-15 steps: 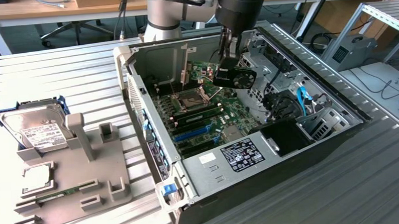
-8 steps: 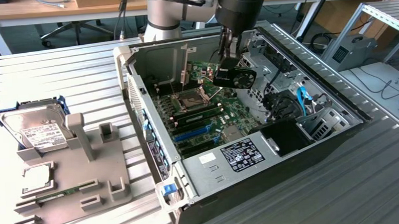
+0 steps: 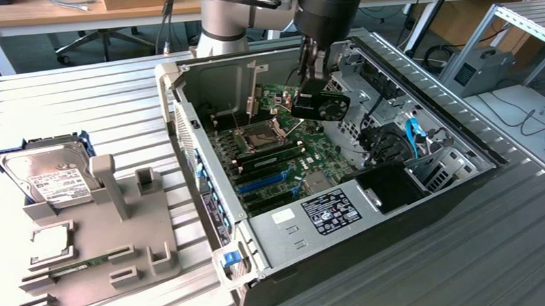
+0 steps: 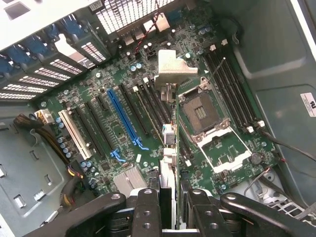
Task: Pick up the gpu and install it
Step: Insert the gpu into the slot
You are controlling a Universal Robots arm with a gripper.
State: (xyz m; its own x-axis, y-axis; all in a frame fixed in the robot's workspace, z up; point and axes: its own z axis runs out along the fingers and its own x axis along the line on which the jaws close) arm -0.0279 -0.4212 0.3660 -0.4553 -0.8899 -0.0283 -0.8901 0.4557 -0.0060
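1. Exterior view: the tool (image 3: 318, 83) hangs inside the open computer case (image 3: 453, 130), clamped on the gpu (image 3: 322, 105), which rides in the air above the motherboard (image 3: 282, 156) and touches nothing else.

2. Wrist view: the tool (image 4: 168, 210) grips the gpu (image 4: 170, 148) edge-on, so the card runs as a thin line straight away from the fingers (image 4: 146, 215), its silver bracket (image 4: 174, 69) at the far end, out over the board toward the case's slotted rear wall (image 4: 128, 15).

3. Directly below the card lies the motherboard (image 4: 123, 128), with the long blue slot (image 4: 124, 119) just to one side of the card's edge, toward the white slot (image 4: 74, 134), while the processor socket (image 4: 201, 109) sits on the other side. The card's long axis looks clearly turned from the line of the slots; the gap between card and board is hard to judge from either angle.

4. Seen from the exterior view, the gpu is a small card with a black round fan and cooler facing the exterior camera, the fan at the card's right end.

5. On the desk (image 3: 89, 98) well away from the case, toward the exterior view's left, a grey holder (image 3: 104, 268) keeps a hard drive (image 3: 51, 176) and a memory stick (image 3: 94, 258).
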